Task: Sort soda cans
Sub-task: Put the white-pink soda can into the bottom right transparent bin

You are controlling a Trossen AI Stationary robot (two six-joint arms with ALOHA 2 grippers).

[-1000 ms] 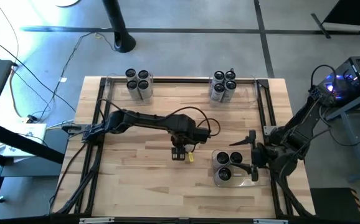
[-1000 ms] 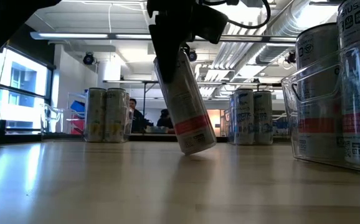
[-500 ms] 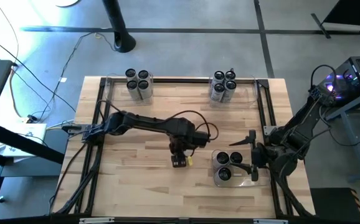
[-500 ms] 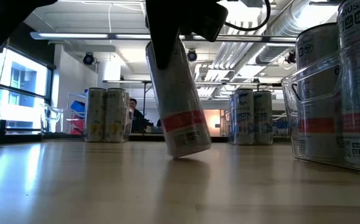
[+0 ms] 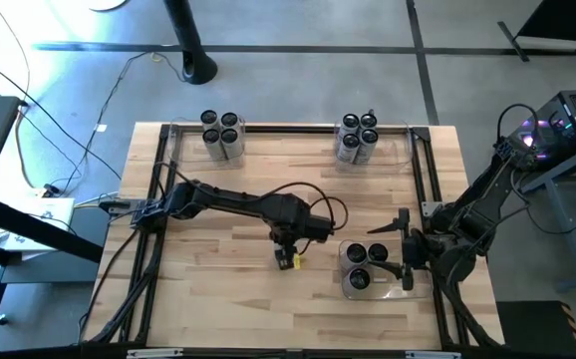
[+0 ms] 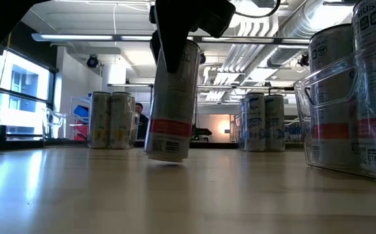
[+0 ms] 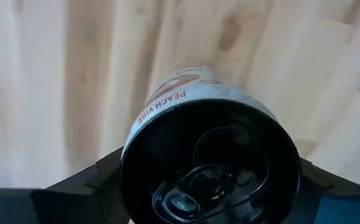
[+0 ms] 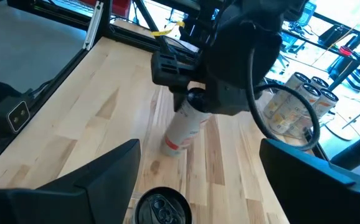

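My left gripper (image 5: 287,254) is over the middle of the table, nearer the near edge, shut on a soda can (image 6: 172,104) with grey sides, a red band and a dark top (image 7: 211,168). My right gripper (image 5: 405,251) waits open at the table's right side, beside a clear bin (image 5: 346,289) in which three cans (image 5: 366,261) stand upright. Two groups of several cans stand upright at the far edge, one on the left (image 5: 220,133) and one on the right (image 5: 357,136). My left gripper pinches the can's upper end (image 7: 133,155), just below the rim, between its two fingers (image 7: 86,186), one on each side. The fingers come from above, pointing down. The can hangs below them, slightly tilted, with its bottom (image 6: 165,155) toward the table's left and close over the table.
Dark metal frame rails (image 5: 423,170) run along the table's left and right sides. Bare wooden tabletop (image 5: 218,289) lies left of and in front of the held can. The room beyond the table shows in the low view.
My left gripper has moved a little toward the table's near edge, still shut on the can. The can has swung from a strong tilt, bottom toward the right, to nearly upright with its bottom now slightly toward the left.
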